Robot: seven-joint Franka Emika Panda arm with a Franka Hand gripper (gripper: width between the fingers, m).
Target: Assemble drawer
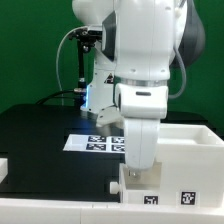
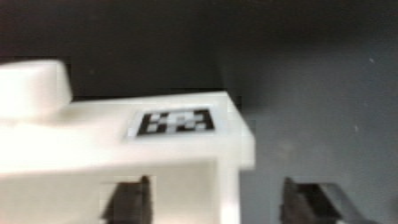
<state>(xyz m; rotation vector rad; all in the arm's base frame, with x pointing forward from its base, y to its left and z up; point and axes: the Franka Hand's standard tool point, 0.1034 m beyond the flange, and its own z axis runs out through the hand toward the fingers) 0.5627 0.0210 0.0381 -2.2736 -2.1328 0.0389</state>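
Observation:
The drawer [image 1: 145, 192], a small white part with a marker tag, sits at the front of the black table, against the exterior view's left side of the large white housing [image 1: 190, 150]. My gripper [image 1: 140, 170] points straight down astride a wall of the drawer. In the wrist view the drawer [image 2: 107, 150] shows its tag [image 2: 178, 122] and a round white knob [image 2: 27, 90]. My gripper [image 2: 224, 200] is open. One finger [image 2: 128, 200] is inside the drawer, the other [image 2: 320, 200] is over the dark table beyond the drawer's edge. Nothing is held.
The marker board [image 1: 100, 142] lies flat on the table behind the gripper. Another white part [image 1: 5, 168] shows at the exterior view's left edge. The housing carries a tag on its front [image 1: 187, 197]. The arm's body hides much of the table's middle.

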